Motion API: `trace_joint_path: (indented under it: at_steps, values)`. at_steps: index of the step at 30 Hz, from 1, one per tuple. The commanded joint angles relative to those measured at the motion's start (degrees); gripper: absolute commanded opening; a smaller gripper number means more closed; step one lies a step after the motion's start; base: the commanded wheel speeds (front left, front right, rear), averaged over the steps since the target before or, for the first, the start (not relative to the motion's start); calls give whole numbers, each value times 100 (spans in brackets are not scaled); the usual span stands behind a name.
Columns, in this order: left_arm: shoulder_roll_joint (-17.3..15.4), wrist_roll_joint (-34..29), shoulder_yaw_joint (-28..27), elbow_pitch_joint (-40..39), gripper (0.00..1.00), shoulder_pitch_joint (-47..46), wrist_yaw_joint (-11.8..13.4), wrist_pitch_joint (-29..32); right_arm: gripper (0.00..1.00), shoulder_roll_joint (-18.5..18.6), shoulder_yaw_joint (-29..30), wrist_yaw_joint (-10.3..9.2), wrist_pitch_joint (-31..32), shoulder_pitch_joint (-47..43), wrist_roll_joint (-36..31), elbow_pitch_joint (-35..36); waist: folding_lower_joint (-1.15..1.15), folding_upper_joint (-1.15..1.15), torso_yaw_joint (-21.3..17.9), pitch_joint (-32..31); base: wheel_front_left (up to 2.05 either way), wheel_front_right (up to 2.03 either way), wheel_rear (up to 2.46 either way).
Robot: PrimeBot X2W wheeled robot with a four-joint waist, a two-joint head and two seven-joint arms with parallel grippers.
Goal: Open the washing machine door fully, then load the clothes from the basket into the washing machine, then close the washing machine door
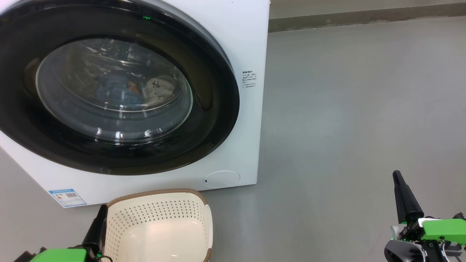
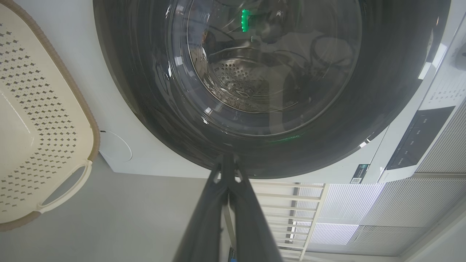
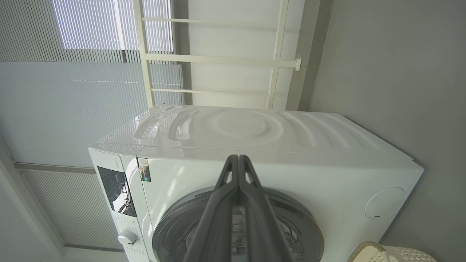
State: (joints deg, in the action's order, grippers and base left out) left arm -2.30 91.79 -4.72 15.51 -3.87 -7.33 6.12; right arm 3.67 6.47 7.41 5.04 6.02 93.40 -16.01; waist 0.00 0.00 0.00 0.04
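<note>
Black gloss rim of the washing machine door sits flush against the washing machine front, no gap visible on the head view. Reads as shut, though I can't confirm the latch from here.

Status, my read:
- the clothes are inside the drum, seen through the glass: light blue piece with orange print, cream piece with black marks beside it. A white one I can't pick out.
- the basket is empty, bare bottom showing. It stands on the floor just in front of the washer's lower front edge, below the door.
- so opening, loading and closing all look done. Nothing left except perhaps a check that the door caught.

End effectors:
- left end effector: fingers pressed together, holding nothing, right beside the basket's left rim. Touching or not, can't tell. On its wrist view the tips point at the door's rim.
- right end effector: fingers together, empty, well apart from washer and basket over open floor.

Around: round filter cap at the washer's lower front corner, blue label sticker at the other lower corner, control panel and knob along the top front edge, white rail frame and blinds behind the machine.

Obstructions: none apparent. The basket close under the door would only matter if the door had to swing open.
</note>
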Motion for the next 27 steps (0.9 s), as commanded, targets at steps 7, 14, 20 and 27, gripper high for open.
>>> trace_joint_path:
  at_steps: [7,14,20,27]
  values:
    - [-68,41,-176,-112,0,-269,-15,32,0,14,-118,8,45,42,-19,175,0,0,0,0,0,0,0]
    - [-67,41,-177,-112,0,-269,-15,32,0,10,-112,8,50,42,-24,175,0,0,0,0,0,0,0]
    - [-67,40,-178,-113,0,-269,-15,33,0,7,-107,8,54,43,-28,174,0,0,0,0,0,0,0]
    - [-66,40,-179,-113,0,-269,-15,33,0,3,-101,8,58,43,-33,174,0,0,0,0,0,0,0]
